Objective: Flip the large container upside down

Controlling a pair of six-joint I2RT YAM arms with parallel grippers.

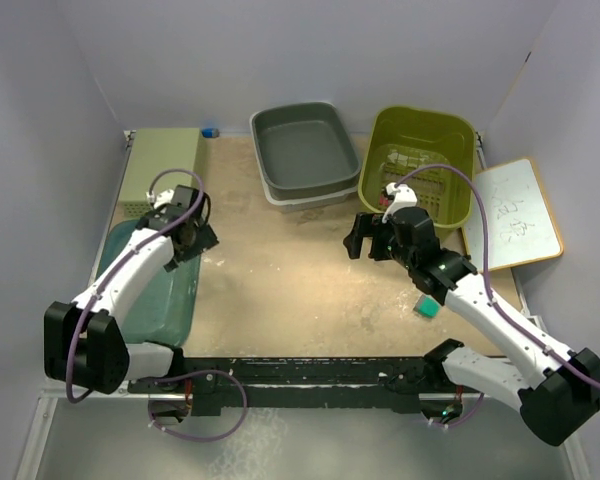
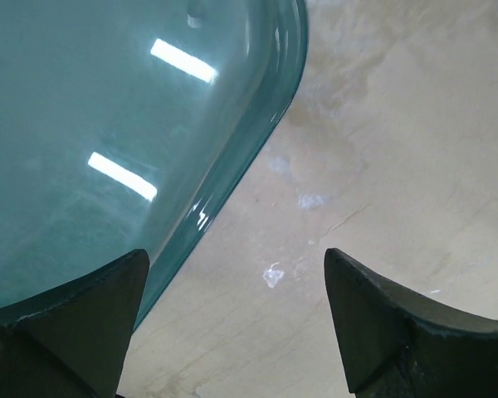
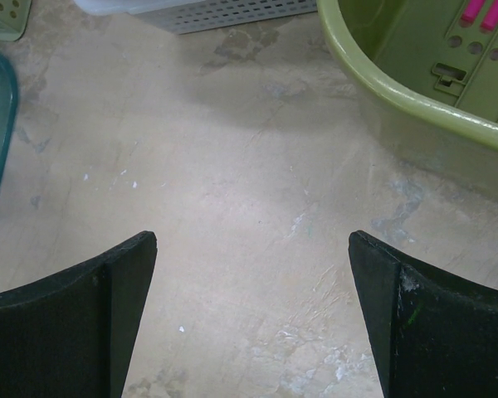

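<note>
The step in hand looks to be gripping the teal tub (image 1: pixel 175 295) by its rim; the left claw (image 2: pixel 234 259) is best placed, its fingers apart, one over the tub's rounded corner, the other over the bare table (image 2: pixel 398 124); to do it well, I judge it should sink until the wall lies between the fingers, close firmly, then roll the tub toward the open middle rather than drag it; the right claw (image 3: pixel 253 240), likewise spread, hangs over the table at mid-right and could steady the turn. The tub lies at the near left under the left arm; it is glossy, translucent blue-green, likely slippery; whether it sits mouth-up I cannot tell. Farther back stand a grey tray (image 1: pixel 305 150) and a green basket (image 1: pixel 420 150).
</note>
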